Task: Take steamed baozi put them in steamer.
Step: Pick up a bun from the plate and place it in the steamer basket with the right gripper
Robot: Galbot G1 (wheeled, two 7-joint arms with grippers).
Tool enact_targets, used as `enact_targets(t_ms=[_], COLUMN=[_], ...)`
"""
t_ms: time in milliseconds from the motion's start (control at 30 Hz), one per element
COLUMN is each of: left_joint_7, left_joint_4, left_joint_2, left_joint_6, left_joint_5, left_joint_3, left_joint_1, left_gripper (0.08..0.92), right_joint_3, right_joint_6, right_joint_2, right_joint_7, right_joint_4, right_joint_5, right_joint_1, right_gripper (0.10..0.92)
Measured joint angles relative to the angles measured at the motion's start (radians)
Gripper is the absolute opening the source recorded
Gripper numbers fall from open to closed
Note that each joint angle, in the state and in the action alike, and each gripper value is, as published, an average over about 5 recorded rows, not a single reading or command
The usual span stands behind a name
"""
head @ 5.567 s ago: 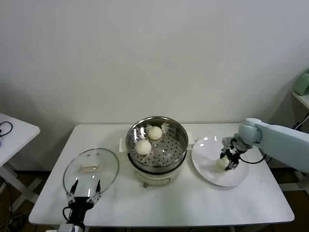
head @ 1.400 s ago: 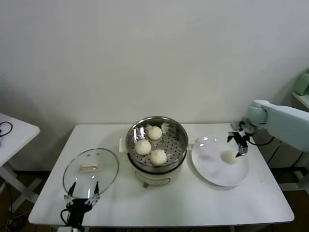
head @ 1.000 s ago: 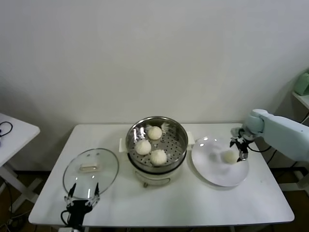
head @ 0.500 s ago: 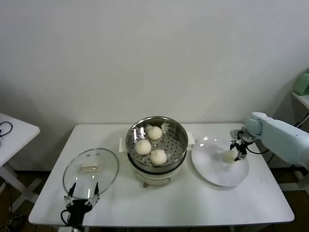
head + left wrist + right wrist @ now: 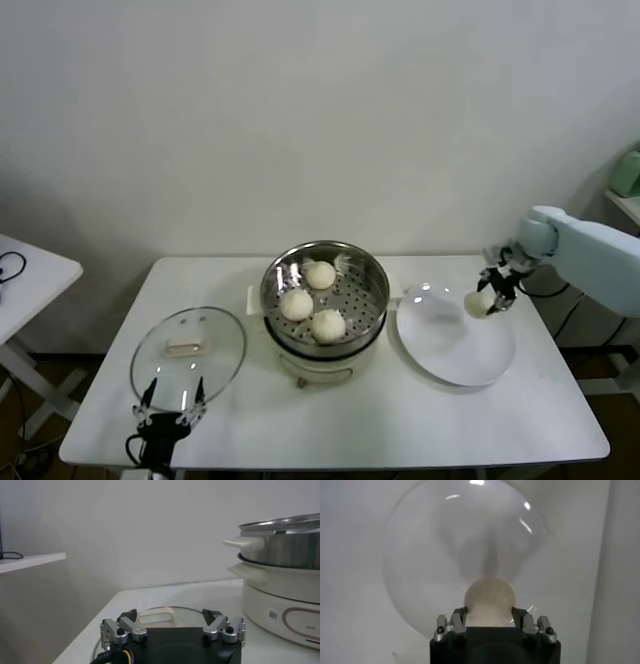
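Three baozi point(image 5: 311, 301) sit in the steamer point(image 5: 325, 262), mid-frame. The right gripper point(image 5: 490, 294) squeezes the last bun point(image 5: 477, 301) above the plate point(image 5: 455, 351), right side. Left gripper point(image 5: 168, 402) waits wide open, lower left.

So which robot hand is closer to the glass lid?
The left. The left gripper sits at the table's front edge right beside the glass lid. The right gripper is far across, over the white plate, holding a baozi.

Head cam high, facing forward-down over whole table point(image 5: 400, 420). Left wrist low, near lid point(image 5: 165, 615), sideways at steamer point(image 5: 280, 580), shared with head. Right wrist straight down on plate point(image 5: 420, 580).
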Motion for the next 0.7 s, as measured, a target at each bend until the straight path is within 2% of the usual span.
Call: enact_targets(t_ms=[400, 700], left_joint_7=[0.002, 0.003], left_joint_4=[-0.010, -0.021], left_joint_2=[0.000, 0.005], left_joint_6=[0.005, 0.005], left_joint_5=[-0.002, -0.006], left_joint_3=[0.005, 0.010], left_joint_1=[-0.003, 0.003], left_gripper=[0.823, 0.823], right_joint_3=[-0.248, -0.290], right_joint_6=[-0.057, -0.141], right_joint_2=[0.029, 0.110], right_joint_7=[-0.051, -0.043], right_joint_4=[0.215, 0.326], right_joint_5=[0.297, 0.482], right_joint_1=[0.391, 0.524], right_gripper=[0.627, 0.625])
